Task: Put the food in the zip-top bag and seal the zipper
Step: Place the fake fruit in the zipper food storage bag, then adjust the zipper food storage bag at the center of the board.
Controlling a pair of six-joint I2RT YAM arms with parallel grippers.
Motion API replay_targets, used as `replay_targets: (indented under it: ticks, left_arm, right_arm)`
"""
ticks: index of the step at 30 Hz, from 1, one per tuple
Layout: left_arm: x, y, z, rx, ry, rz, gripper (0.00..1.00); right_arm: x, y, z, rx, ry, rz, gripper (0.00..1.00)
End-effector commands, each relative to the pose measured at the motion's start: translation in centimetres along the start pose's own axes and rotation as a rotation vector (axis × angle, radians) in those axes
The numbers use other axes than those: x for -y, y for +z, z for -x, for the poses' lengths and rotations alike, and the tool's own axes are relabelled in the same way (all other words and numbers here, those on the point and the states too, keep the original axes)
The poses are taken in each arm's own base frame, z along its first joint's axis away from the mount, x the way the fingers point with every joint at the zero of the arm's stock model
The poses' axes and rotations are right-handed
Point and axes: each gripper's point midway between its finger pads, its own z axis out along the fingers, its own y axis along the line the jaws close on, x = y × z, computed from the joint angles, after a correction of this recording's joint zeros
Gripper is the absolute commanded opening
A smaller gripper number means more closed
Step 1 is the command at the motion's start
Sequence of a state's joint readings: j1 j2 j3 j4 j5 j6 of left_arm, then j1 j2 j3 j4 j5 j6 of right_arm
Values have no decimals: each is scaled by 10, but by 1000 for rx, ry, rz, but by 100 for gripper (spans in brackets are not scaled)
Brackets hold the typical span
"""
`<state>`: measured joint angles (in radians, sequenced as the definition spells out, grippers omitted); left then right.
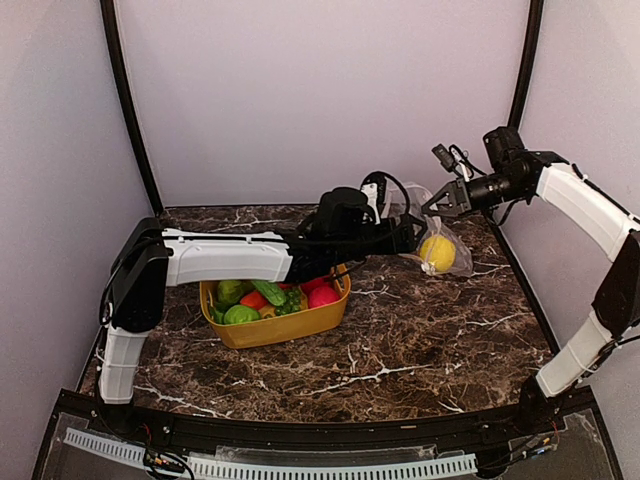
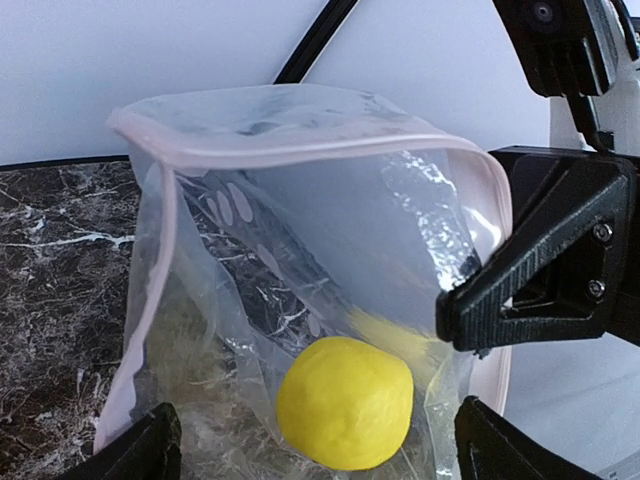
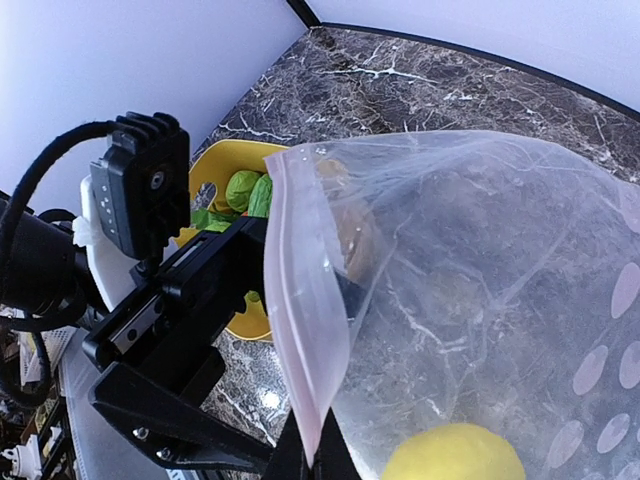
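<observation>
Nearest the top camera: black front rail [image 1: 300,432] of the marble table [image 1: 420,340], with both arm bases standing on it.

Far left: the left arm [image 1: 225,257] reaches rightward over the table, passing above the yellow tub [image 1: 275,328]. The tub sits left of centre. It holds green round pieces [image 1: 240,315], a green cucumber [image 1: 268,291], a red-orange piece [image 1: 253,299] and a red ball [image 1: 322,295]. Grapes are too small to single out.

Just right of the tub: the left gripper [image 1: 408,237], pointed at the bag's mouth. In the left wrist view its fingertips [image 2: 140,450] sit at the two lower corners, spread wide, with nothing clamped between them. Jaws wide, empty.

Right of centre, toward the back: the zip-top bag [image 1: 425,215], hanging by one edge with its mouth toward the left arm. The zipper [image 2: 300,145] is a pale pinkish strip round the mouth; its two sides stand apart, unsealed. One wall carries pale round dots. The yellow lemon [image 2: 345,402] lies inside the bag at its low end, seen through the plastic. Whether the bag's bottom touches the table, I cannot tell.

Right of the bag: the right gripper [image 1: 438,203], jaws pinched closed on the mouth edge at the zipper strip. The right wrist view shows that strip running down into its fingers [image 3: 325,462]. The right arm [image 1: 590,205] comes in from the right side.
</observation>
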<state>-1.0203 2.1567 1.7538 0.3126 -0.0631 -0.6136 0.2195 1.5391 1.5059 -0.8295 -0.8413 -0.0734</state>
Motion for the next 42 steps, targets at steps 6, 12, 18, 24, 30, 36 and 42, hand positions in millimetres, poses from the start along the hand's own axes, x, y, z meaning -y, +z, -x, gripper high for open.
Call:
replay_targets:
  ticks: [6,12,18,24,30,36,42]
  left_arm:
    - [72,-38,57,57,48,-198,84]
    - [64,-57,44,42,13,-139,68]
    - [14,-65,23,-3,-55,133,64]
    - [0,-44,15,-21,-103,183,62]
    - [-16,-10,17,-22,-171,153,56]
    - [-29,8,12,-65,-169,170,18]
    - [-32,-16,46,-28,-50,303,1]
  right_arm:
    - [14,-3,8,37,6,-10,0]
    - [17,-3,7,40,-3,-26,0]
    - [20,1,4,36,1,-23,0]
    - [19,2,2,33,5,-14,0]
    - [20,3,0,25,-6,-24,0]
    - [49,-13,16,2,-77,-243,0]
    - [78,-106,100,173,-254,-754,0]
